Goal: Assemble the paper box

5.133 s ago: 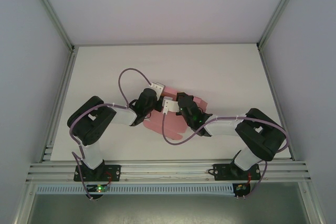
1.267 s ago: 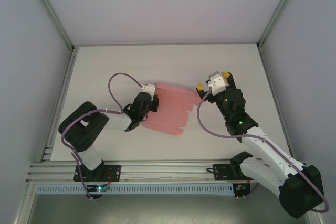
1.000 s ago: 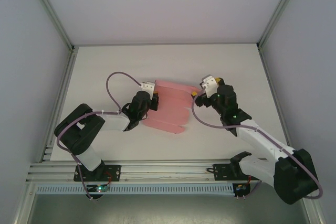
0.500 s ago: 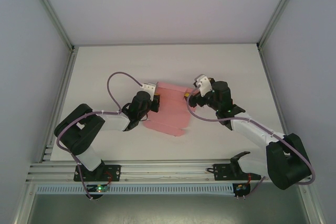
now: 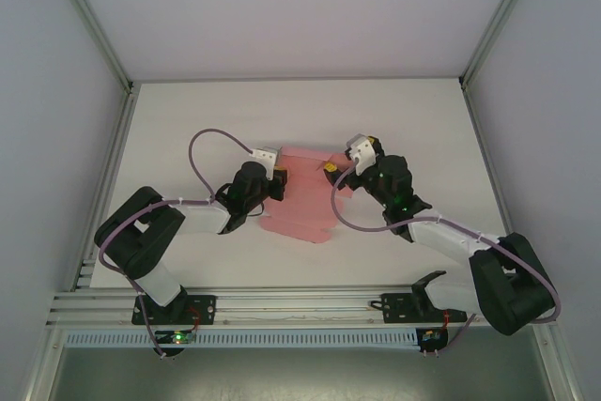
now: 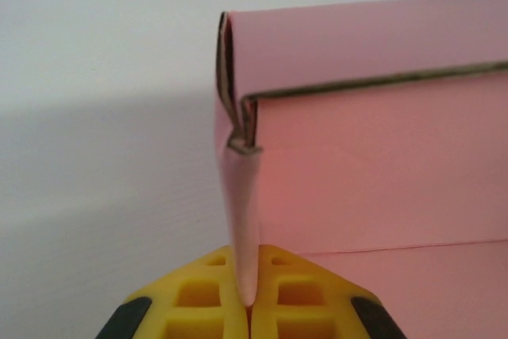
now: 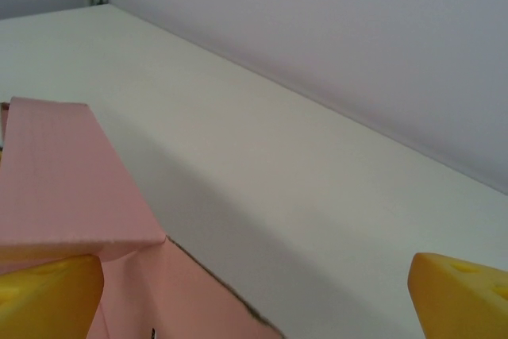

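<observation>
The pink paper box (image 5: 302, 196) lies partly folded near the middle of the table (image 5: 423, 119), between the two arms, with its longer side running roughly from near to far. The left pincer (image 5: 278, 181) comes in from the left and is pressed together on a thin upright flap at the box's left edge. In the left wrist view its yellow fingers (image 6: 208, 295) meet on that flap, and the folded side wall of the paper box (image 6: 373, 172) rises just beyond the left pincer (image 6: 250, 307). The right pincer (image 5: 350, 155) sits at the far right corner of the card, spread wide and holding nothing. In the right wrist view one finger (image 7: 48, 291) rests at the edge of a raised pink panel of the paper box (image 7: 63, 172), while the other finger is well out over bare table, so the gap of the right pincer (image 7: 254, 299) is mostly over white surface. What the coming move seems to turn on is that the raised panel lies to the left of the right pincer's open gap. This arm is the nearer one to the right-hand side, and it probably needs to shift left toward the box before it can press or fold that panel, with the left pincer steadying the opposite edge.
</observation>
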`<state>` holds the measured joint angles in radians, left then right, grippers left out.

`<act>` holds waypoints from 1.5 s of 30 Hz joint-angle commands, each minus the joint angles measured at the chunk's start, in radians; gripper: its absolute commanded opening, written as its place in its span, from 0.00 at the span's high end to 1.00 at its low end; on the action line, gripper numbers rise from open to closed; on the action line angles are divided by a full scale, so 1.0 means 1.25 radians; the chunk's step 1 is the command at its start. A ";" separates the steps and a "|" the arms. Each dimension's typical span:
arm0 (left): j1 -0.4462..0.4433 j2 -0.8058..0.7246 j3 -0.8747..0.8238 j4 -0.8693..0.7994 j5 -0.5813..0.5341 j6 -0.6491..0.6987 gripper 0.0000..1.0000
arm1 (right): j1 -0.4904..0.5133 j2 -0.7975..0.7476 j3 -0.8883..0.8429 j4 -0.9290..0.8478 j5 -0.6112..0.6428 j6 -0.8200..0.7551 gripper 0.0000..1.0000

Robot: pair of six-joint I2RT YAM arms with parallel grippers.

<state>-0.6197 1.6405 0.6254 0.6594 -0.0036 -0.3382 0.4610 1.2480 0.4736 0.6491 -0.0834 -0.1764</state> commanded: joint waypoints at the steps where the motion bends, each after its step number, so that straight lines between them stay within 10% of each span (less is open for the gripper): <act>1: -0.018 -0.016 0.002 0.055 0.081 -0.002 1.00 | 0.034 0.019 -0.012 0.156 0.111 0.045 0.02; 9: -0.027 -0.001 0.016 0.043 0.043 -0.023 1.00 | 0.062 0.035 -0.021 0.186 0.310 0.095 0.02; 24: -0.019 -0.011 0.084 -0.073 -0.147 -0.094 1.00 | 0.066 -0.126 -0.009 -0.098 0.276 0.046 0.02; 36: 0.037 -0.038 0.077 -0.083 -0.160 -0.134 1.00 | -0.086 -0.301 -0.028 -0.339 0.106 0.332 0.03; 45: 0.043 -0.059 0.073 -0.093 -0.154 -0.136 1.00 | -0.191 -0.169 -0.044 -0.218 -0.195 0.472 0.68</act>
<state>-0.5739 1.5925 0.7242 0.5518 -0.1814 -0.4877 0.2283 0.9970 0.4110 0.3103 -0.1631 0.3397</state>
